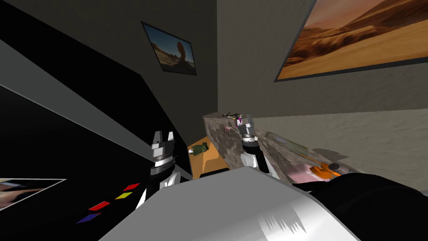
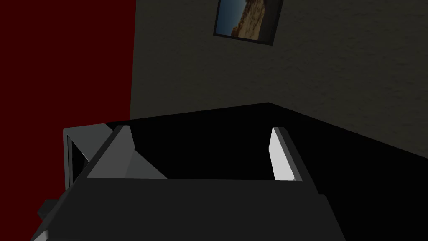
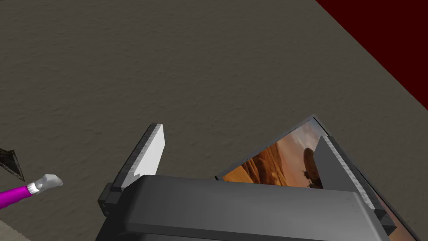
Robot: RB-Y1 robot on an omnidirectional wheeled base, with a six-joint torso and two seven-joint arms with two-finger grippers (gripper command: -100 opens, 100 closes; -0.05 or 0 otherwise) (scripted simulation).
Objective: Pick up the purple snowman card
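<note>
Two pincers, both released, blades apart. Right pincer (image 1: 246, 120) over marbled table (image 1: 221, 144). One magenta-handled brush (image 3: 16, 195) just beside it. One small pink patch (image 1: 228, 129) on table near right pincer, on side toward left pincer (image 1: 163, 137). Cannot tell whether patch is purple snowman card. Left pincer off table, well apart.

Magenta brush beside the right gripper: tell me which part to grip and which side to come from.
Probably the magenta handle, just behind the silver collar: it is straight and even, the white tip small. The brush lies outside the open right gripper, beyond its lit finger, so move over past that finger and close across the handle.
</note>
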